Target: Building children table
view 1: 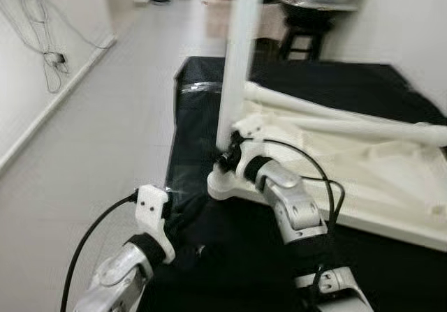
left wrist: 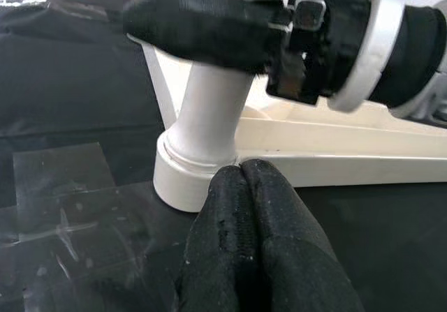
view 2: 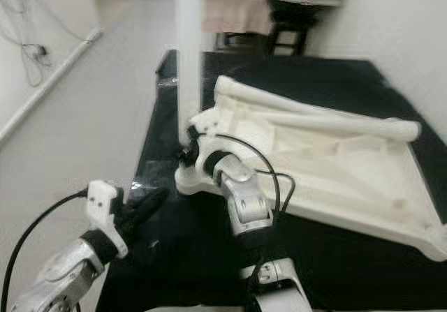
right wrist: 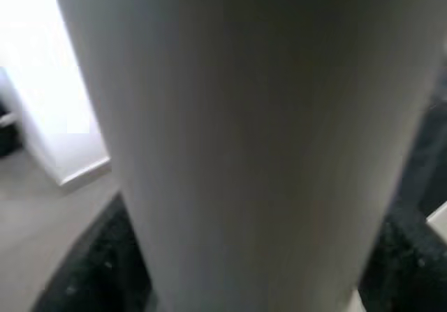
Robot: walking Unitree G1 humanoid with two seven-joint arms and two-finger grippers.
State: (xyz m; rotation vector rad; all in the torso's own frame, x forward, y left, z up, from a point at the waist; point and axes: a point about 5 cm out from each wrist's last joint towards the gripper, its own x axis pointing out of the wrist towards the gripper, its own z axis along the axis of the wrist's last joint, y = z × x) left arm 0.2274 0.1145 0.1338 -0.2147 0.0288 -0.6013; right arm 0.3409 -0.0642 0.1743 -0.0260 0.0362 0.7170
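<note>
Gripping the upright leg (view 1: 239, 54) low, at the tabletop (view 1: 363, 165) corner socket, right gripper (view 1: 230, 151) is clamping it. Left gripper (left wrist: 246, 239), fingers pressed together, is hovering just beside that socket. Leg looks light, stiff, slick plastic; hold near base.

White tabletop (view 2: 335, 165) lies upside down on black mat, one leg (view 1: 237, 61) upright in its corner socket

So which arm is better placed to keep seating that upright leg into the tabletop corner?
Right. The right gripper is already clamped on the upright leg just above its corner socket of the upturned tabletop. The left gripper is shut and empty, low beside the socket on the black cloth.
</note>
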